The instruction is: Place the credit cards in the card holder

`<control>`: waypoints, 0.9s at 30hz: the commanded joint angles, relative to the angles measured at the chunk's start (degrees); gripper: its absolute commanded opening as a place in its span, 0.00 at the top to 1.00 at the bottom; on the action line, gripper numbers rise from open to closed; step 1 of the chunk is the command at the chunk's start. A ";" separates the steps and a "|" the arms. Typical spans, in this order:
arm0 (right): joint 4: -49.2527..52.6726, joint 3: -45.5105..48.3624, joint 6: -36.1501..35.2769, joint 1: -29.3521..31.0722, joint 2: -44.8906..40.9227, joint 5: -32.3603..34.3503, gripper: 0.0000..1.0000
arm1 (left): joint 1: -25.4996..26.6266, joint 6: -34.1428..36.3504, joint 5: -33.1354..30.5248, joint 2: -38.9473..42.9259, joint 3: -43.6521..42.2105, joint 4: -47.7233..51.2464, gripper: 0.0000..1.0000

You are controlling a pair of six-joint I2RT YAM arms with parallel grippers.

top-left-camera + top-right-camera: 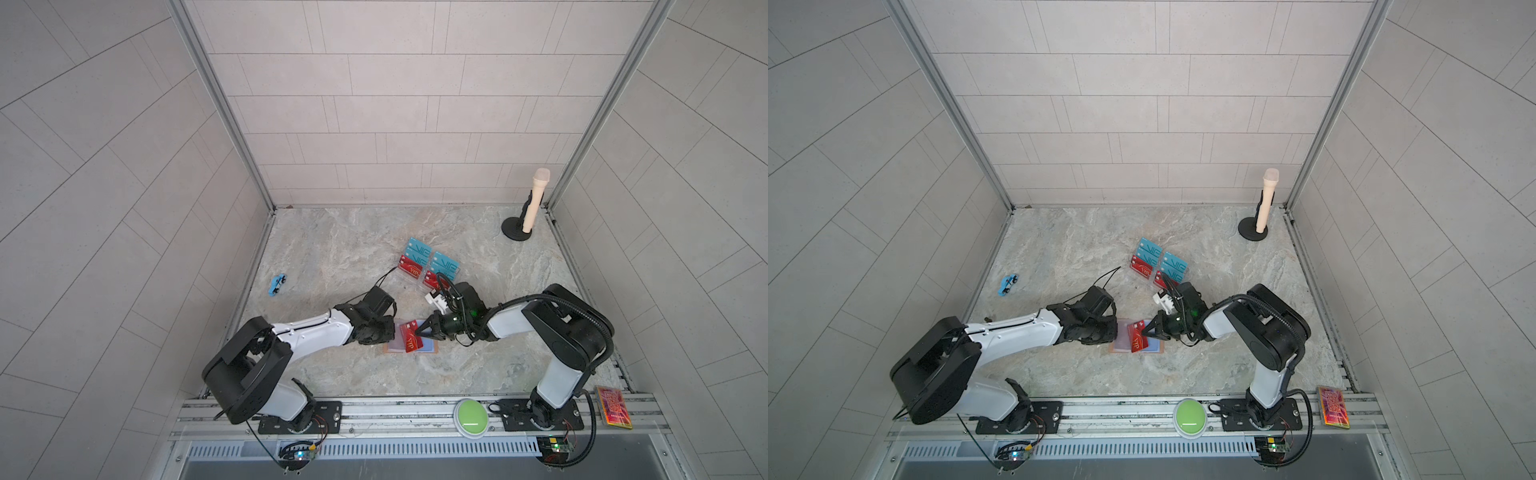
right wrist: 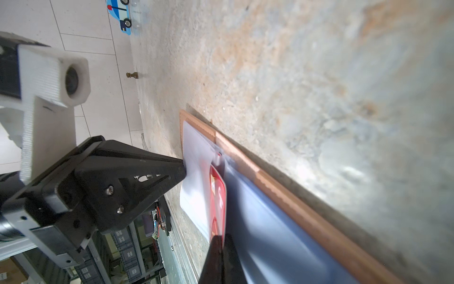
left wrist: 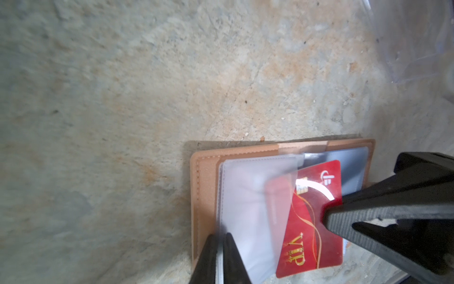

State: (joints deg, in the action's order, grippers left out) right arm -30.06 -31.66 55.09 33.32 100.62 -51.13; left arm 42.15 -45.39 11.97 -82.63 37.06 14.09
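The card holder [image 1: 390,350] [image 1: 1113,349] lies open and flat on the table, tan with clear and pale-blue pockets [image 3: 204,184] [image 2: 270,182]. My left gripper [image 1: 393,332] [image 3: 221,236] is shut on the edge of a clear pocket sleeve [image 3: 250,209], lifting it. My right gripper [image 1: 417,331] [image 2: 222,237] is shut on a red credit card [image 1: 412,340] [image 3: 312,221] [image 2: 218,194] with gold "VIP". One corner of the card sits under the lifted sleeve. More teal and red credit cards [image 1: 430,266] [image 1: 1158,266] stand in a clear tiered stand behind.
A blue toy car [image 1: 277,284] lies at the left. A microphone on a round base [image 1: 534,203] stands at the back right. A green button [image 1: 471,417] and an orange-pink patterned slab [image 1: 614,406] sit on the front rail.
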 commanded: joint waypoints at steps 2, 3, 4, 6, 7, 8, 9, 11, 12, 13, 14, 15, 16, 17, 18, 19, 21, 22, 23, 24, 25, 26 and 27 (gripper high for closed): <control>-2.13 1.57 2.48 0.47 0.70 4.24 1.00 | 0.21 0.74 -0.61 0.99 -0.61 2.33 0.89; -2.52 1.86 2.56 0.51 0.48 4.55 1.00 | 0.21 0.76 -0.67 0.99 -0.57 2.48 0.89; -2.82 2.08 2.72 0.51 0.23 4.72 1.00 | 0.19 0.89 -0.67 1.03 -0.58 2.57 0.89; -3.23 2.58 2.83 0.55 -0.11 5.04 1.00 | 0.21 1.00 -0.63 1.06 -0.39 2.74 0.89; -3.41 2.71 2.91 0.44 -0.18 5.16 1.00 | 0.21 1.00 -0.65 1.03 -0.40 2.79 0.89; -3.57 2.82 2.99 0.44 -0.33 5.19 1.00 | 0.21 1.08 -0.67 1.11 -0.25 2.94 0.89; -3.59 2.99 2.98 0.52 -0.45 5.25 1.00 | 0.21 1.09 -0.63 1.11 -0.22 2.97 0.89; -4.01 3.16 3.06 0.49 -0.60 5.34 1.00 | 0.21 1.09 -0.63 1.16 -0.27 3.05 0.89; -4.27 3.23 3.23 0.51 -0.67 5.34 1.00 | 0.21 1.09 -0.71 1.12 -0.24 3.07 0.89; -4.34 3.31 3.25 0.47 -0.74 5.34 1.00 | 0.20 1.09 -0.72 1.08 -0.29 3.14 0.89; -4.62 3.45 3.40 0.47 -0.80 5.35 1.00 | 0.21 1.09 -0.67 1.12 -0.23 3.14 0.89; -5.10 3.62 3.65 0.50 -0.86 5.42 1.00 | 0.21 1.09 -0.72 1.19 -0.27 3.13 0.89; -5.60 3.78 3.88 0.51 -1.03 5.44 1.00 | 0.19 0.98 -0.67 1.24 -0.28 3.14 0.89; -6.17 4.04 4.29 0.47 -1.02 5.60 1.00 | 0.17 0.98 -0.69 1.24 -0.24 3.21 0.89; -6.89 4.37 4.63 0.44 -1.09 5.81 1.00 | 0.21 1.00 -0.74 1.18 -0.30 3.23 0.89; -7.87 4.79 5.12 0.52 -1.15 6.02 1.00 | 0.21 1.01 -0.67 1.32 -0.32 3.23 0.89; -9.70 5.59 6.08 0.47 -1.13 6.39 1.00 | 0.19 0.96 -0.72 1.33 -0.32 3.32 0.89; -10.42 5.90 6.42 0.59 -1.13 6.56 1.00 | 0.21 1.00 -0.72 1.37 -0.25 3.40 0.89; -11.03 6.15 6.67 0.58 -1.12 6.68 1.00 | 0.20 1.00 -0.72 1.43 -0.37 3.40 0.89; -11.24 6.17 6.77 0.54 -1.10 6.74 1.00 | 0.21 0.98 -0.72 1.42 -0.41 3.48 0.89; -11.40 6.26 6.85 0.66 -1.02 6.76 1.00 | 0.21 1.00 -0.72 1.55 -0.41 3.49 0.89; -11.39 6.13 6.87 0.79 -0.98 6.76 1.00 | 0.20 1.00 -0.72 1.53 -0.34 3.47 0.89; -11.55 6.10 6.90 0.89 -0.89 7.03 1.00 | 0.21 1.00 -0.72 1.59 -0.40 3.47 0.89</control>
State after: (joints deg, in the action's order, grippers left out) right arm -41.54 -26.24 60.62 33.82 100.18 -47.29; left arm 42.15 -45.15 11.97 -82.15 37.06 15.44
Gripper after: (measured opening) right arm 0.051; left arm 0.113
